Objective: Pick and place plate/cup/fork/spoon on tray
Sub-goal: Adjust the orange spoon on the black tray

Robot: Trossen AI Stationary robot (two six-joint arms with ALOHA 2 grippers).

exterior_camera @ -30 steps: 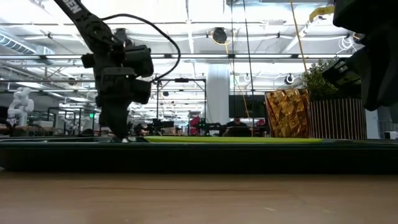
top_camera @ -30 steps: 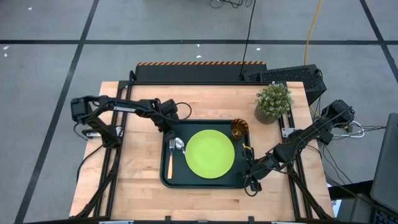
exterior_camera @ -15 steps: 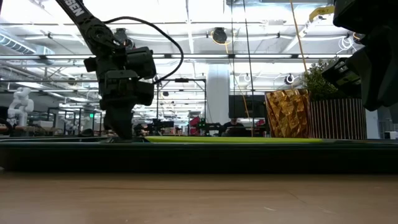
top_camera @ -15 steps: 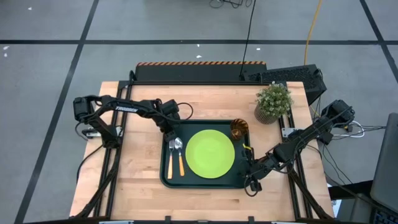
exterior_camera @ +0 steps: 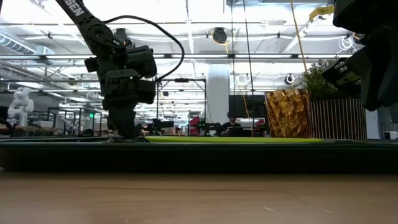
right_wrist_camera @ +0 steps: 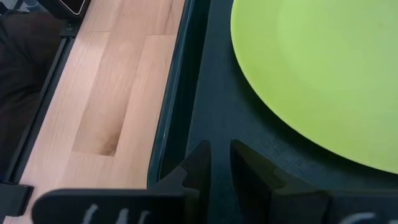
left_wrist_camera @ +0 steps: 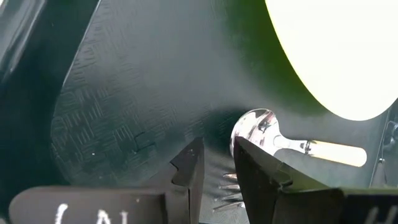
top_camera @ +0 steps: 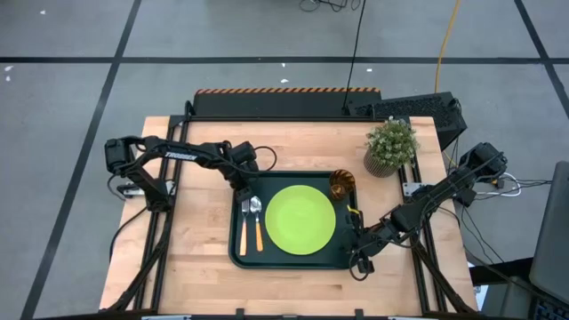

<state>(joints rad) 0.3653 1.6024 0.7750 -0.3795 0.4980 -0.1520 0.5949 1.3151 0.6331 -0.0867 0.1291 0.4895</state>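
The dark tray (top_camera: 238, 260) lies mid-table. On it lie the lime-green plate (top_camera: 300, 220), the amber cup (top_camera: 342, 185) at its far right corner, and the fork (top_camera: 244, 228) and spoon (top_camera: 257, 222) side by side on its left, handles toward the near edge. My left gripper (top_camera: 241, 190) hovers just above the tray's far left corner, fingers (left_wrist_camera: 194, 163) a narrow gap apart and empty. The spoon's bowl (left_wrist_camera: 255, 124) and the fork's tines (left_wrist_camera: 229, 186) lie just on its near side. My right gripper (top_camera: 358, 247) waits over the tray's right rim, fingers (right_wrist_camera: 198, 163) slightly apart, facing the plate (right_wrist_camera: 317, 74).
A potted green plant (top_camera: 391, 147) stands at the table's far right, next to the tray's far right corner and the cup. Bare wood lies left of the tray (top_camera: 191, 231) and along the near edge (top_camera: 293, 289). A dark keyboard-like box (top_camera: 418, 108) sits behind the plant.
The spoon now lies flat on the tray beside the fork with its whole orange handle showing. A second ago only its bowl showed below my left gripper.
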